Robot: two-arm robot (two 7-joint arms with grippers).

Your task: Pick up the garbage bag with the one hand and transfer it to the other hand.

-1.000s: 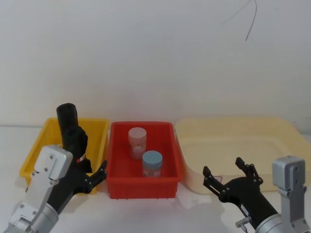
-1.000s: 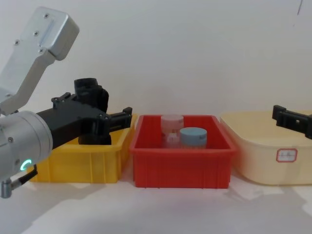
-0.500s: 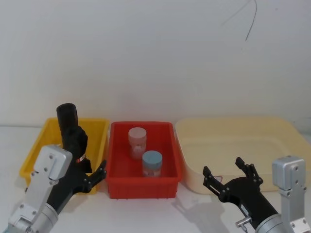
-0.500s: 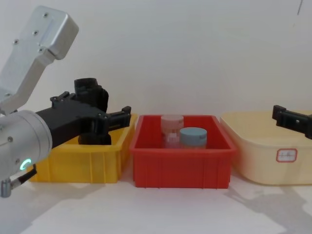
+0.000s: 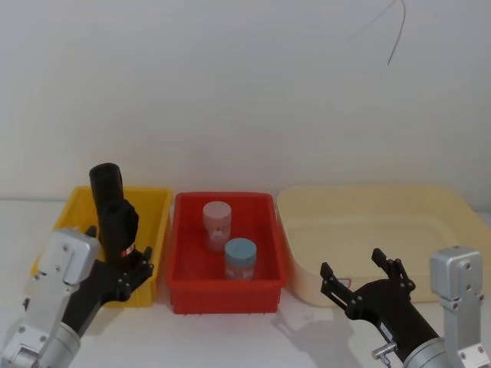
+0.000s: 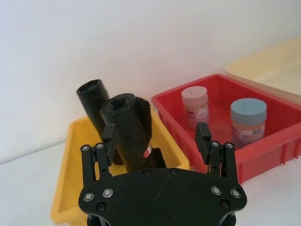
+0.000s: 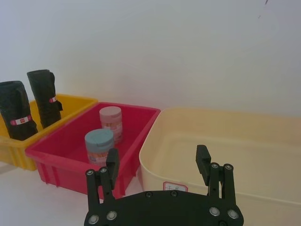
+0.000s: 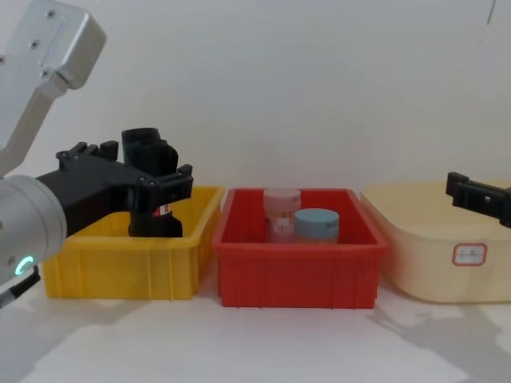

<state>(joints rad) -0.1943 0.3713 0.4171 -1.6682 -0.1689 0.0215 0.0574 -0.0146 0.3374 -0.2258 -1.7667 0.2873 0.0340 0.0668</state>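
Two black garbage bag rolls stand upright in the yellow bin (image 5: 157, 201). The front garbage bag (image 6: 130, 123) carries a small red label, and the other roll (image 6: 93, 104) leans behind it. My left gripper (image 6: 155, 134) is open, still short of the front roll (image 5: 121, 221), with nothing between its fingers. From the chest view the left gripper (image 8: 128, 161) stands over the bin's near wall. My right gripper (image 5: 351, 262) hangs open and holds nothing in front of the cream bin.
A red bin (image 5: 230, 295) in the middle holds a pink-lidded jar (image 5: 217, 222) and a blue-lidded jar (image 5: 240, 257). A large cream bin (image 5: 368, 190) sits at the right. All three bins stand side by side against a white wall.
My left gripper has shifted left, from the bin's right wall to in front of the front roll. The right arm and both rolls have not moved.
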